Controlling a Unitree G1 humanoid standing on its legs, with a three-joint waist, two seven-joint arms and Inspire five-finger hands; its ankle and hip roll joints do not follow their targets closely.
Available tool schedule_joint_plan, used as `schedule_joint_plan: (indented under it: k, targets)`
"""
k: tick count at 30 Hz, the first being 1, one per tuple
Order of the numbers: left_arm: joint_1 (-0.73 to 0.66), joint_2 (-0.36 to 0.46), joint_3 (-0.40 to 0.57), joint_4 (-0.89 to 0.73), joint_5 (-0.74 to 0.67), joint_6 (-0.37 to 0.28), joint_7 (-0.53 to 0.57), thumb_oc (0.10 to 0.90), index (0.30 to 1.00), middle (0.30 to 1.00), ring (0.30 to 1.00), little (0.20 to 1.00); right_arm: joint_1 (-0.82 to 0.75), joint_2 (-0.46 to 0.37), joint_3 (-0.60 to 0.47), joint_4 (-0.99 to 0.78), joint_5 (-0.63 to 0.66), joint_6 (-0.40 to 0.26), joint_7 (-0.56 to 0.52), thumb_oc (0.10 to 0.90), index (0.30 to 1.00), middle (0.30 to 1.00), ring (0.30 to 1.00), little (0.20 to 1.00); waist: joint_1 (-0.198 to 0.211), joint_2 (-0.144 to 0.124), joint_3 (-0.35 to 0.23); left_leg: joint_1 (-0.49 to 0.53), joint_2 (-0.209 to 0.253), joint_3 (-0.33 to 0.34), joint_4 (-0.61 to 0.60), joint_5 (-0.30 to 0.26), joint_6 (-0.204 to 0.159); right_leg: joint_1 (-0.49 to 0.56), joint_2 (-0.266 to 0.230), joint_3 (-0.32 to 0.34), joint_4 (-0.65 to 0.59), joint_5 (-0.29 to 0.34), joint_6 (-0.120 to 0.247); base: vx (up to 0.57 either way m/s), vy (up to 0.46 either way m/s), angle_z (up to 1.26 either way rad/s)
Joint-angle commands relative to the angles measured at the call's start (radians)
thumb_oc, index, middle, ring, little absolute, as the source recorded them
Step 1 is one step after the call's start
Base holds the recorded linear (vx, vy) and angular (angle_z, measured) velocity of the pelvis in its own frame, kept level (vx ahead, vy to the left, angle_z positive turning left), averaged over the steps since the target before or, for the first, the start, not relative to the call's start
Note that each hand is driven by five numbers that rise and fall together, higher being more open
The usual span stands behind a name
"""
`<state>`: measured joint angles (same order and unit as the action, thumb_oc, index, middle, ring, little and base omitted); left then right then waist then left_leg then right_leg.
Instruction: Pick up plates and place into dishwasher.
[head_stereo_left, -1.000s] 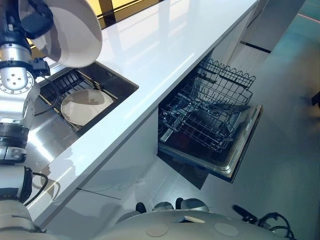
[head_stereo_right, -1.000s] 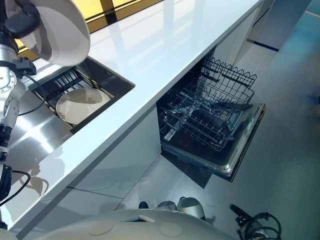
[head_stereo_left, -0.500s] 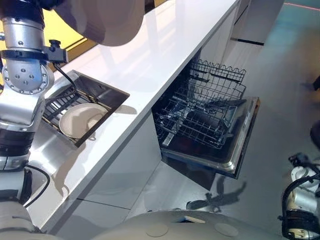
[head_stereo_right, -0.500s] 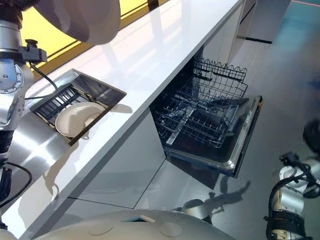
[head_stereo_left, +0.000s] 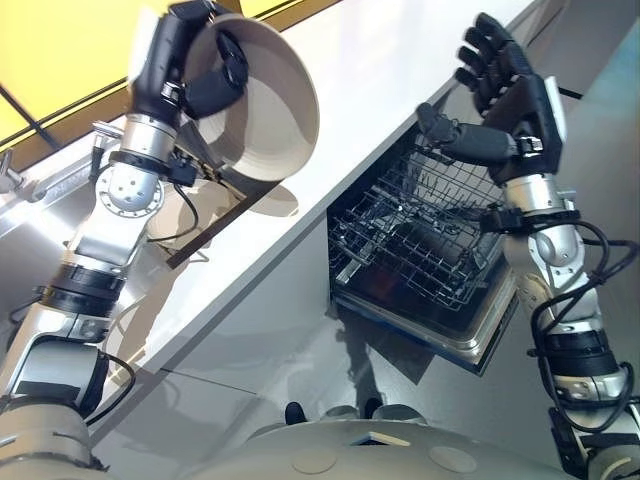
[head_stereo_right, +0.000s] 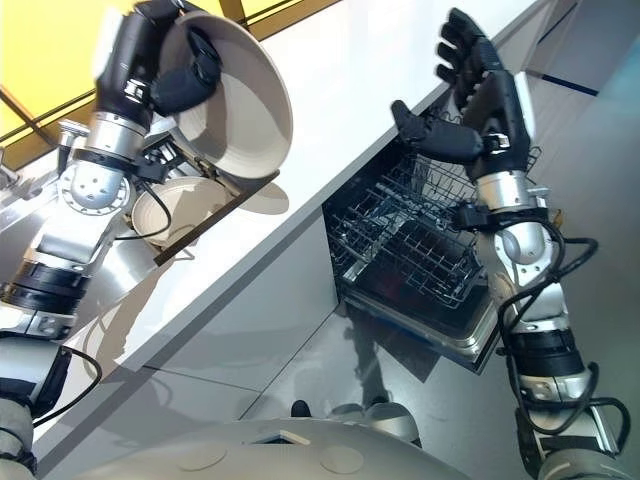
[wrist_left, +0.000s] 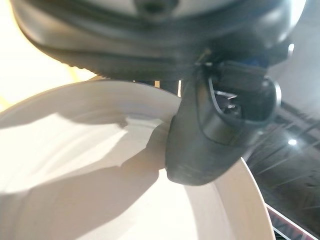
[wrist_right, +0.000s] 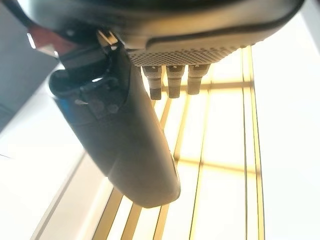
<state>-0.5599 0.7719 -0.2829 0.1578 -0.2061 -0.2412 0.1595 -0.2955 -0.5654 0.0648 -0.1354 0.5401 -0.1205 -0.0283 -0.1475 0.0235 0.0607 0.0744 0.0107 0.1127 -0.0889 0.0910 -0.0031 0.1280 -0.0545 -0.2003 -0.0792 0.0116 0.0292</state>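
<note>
A deep cream plate (head_stereo_left: 268, 108) is held high over the white countertop (head_stereo_left: 380, 70), tilted on edge, with my left hand (head_stereo_left: 185, 72) shut on its rim. In the left wrist view the thumb (wrist_left: 210, 140) presses against the plate's inside (wrist_left: 100, 195). A second cream plate (head_stereo_right: 165, 208) lies in the sink rack below it. My right hand (head_stereo_left: 508, 100) is raised above the dishwasher's wire rack (head_stereo_left: 420, 245), fingers spread and holding nothing; its thumb (wrist_right: 125, 145) stands free in the right wrist view.
The dishwasher door (head_stereo_left: 470, 345) hangs open under the counter with the lower rack pulled out over it. The sink (head_stereo_right: 215, 215) is sunk into the counter at the left. Grey floor stretches to the right of the door.
The camera has shifted. My left hand has tilted the plate and brought it lower, toward the counter edge. My right hand has risen from low at the right to above the dishwasher rack.
</note>
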Motion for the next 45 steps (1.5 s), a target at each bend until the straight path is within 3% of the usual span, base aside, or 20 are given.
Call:
schedule_joint_plan:
  k: [1,8,18,21,30,34,40,43,45]
  targets:
    - [-0.103,-0.007,0.038,-0.006,0.087,-0.125,0.084,0.1,0.3,0.3,0.3,0.2,-0.155,0.005,-0.022,-0.114,0.149,-0.036,0.033,0.8,0.9,0.9,0.9,0.9,-0.007,0.001,-0.084,0.003,-0.005,0.039,0.003,-0.08,-0.036,-0.068,0.029,0.011,0.104,-0.071,0.096,0.02,-0.029,0.18]
    - [-0.152,-0.045,-0.054,0.07,0.18,-0.084,0.15,0.1,0.3,0.3,0.3,0.2,-0.225,0.086,0.064,-0.131,0.445,0.072,0.086,0.8,0.9,0.9,0.9,0.9,0.004,-0.007,-0.09,0.002,-0.003,0.043,0.005,-0.082,-0.034,-0.066,0.029,-0.001,0.099,-0.068,0.091,0.01,-0.026,0.05]
    - [-0.222,-0.048,-0.131,0.176,0.268,-0.041,0.219,0.1,0.3,0.3,0.3,0.2,-0.267,0.153,0.181,-0.116,0.69,0.256,0.142,0.8,0.9,0.9,0.9,0.9,0.009,-0.017,-0.099,-0.005,0.0,0.04,0.008,-0.077,-0.033,-0.072,0.033,-0.005,0.111,-0.077,0.085,0.0,-0.024,0.03]
    - [-0.25,-0.048,-0.156,0.204,0.288,-0.033,0.25,0.1,0.3,0.3,0.3,0.2,-0.269,0.181,0.224,-0.098,0.752,0.286,0.144,0.8,0.9,0.9,0.9,0.9,0.012,-0.021,-0.102,-0.009,0.002,0.038,0.01,-0.073,-0.035,-0.072,0.033,-0.007,0.115,-0.08,0.084,0.0,-0.023,0.08]
    - [-0.296,-0.062,-0.169,0.168,0.28,-0.033,0.294,0.1,0.3,0.3,0.3,0.2,-0.297,0.195,0.273,-0.08,0.655,0.297,0.091,0.8,0.9,0.9,0.9,0.9,0.019,-0.028,-0.101,-0.015,0.003,0.03,0.013,-0.067,-0.037,-0.071,0.034,-0.004,0.11,-0.076,0.08,-0.01,-0.01,0.04]
    - [-0.311,-0.064,-0.171,0.109,0.296,-0.045,0.312,0.1,0.3,0.3,0.3,0.2,-0.311,0.2,0.284,-0.066,0.536,0.254,0.049,0.8,0.9,0.9,0.9,0.9,0.024,-0.029,-0.1,-0.016,0.003,0.026,0.012,-0.066,-0.038,-0.069,0.036,0.0,0.106,-0.074,0.079,-0.01,-0.003,0.05]
    - [-0.314,-0.066,-0.164,-0.009,0.305,-0.027,0.282,0.1,0.3,0.3,0.3,0.2,-0.318,0.204,0.287,-0.078,0.473,0.262,-0.01,0.8,0.9,0.9,0.9,0.9,0.029,-0.028,-0.09,-0.013,0.001,0.017,0.014,-0.068,-0.038,-0.067,0.039,0.006,0.107,-0.077,0.076,0.0,0.0,0.0]
    - [-0.324,-0.068,-0.167,-0.056,0.297,-0.004,0.262,0.1,0.3,0.3,0.3,0.2,-0.331,0.196,0.287,-0.081,0.383,0.21,-0.029,0.8,0.9,0.9,0.9,0.9,0.032,-0.027,-0.086,-0.012,0.002,0.012,0.012,-0.068,-0.038,-0.065,0.039,0.008,0.106,-0.077,0.076,0.0,-0.003,0.07]
    - [-0.326,-0.065,-0.168,-0.082,0.298,0.016,0.252,0.1,0.3,0.3,0.3,0.2,-0.348,0.2,0.28,-0.095,0.373,0.13,-0.013,0.8,0.9,0.9,0.9,0.9,0.036,-0.026,-0.082,-0.012,0.003,0.009,0.01,-0.068,-0.039,-0.063,0.04,0.008,0.103,-0.075,0.077,0.0,-0.008,0.1]
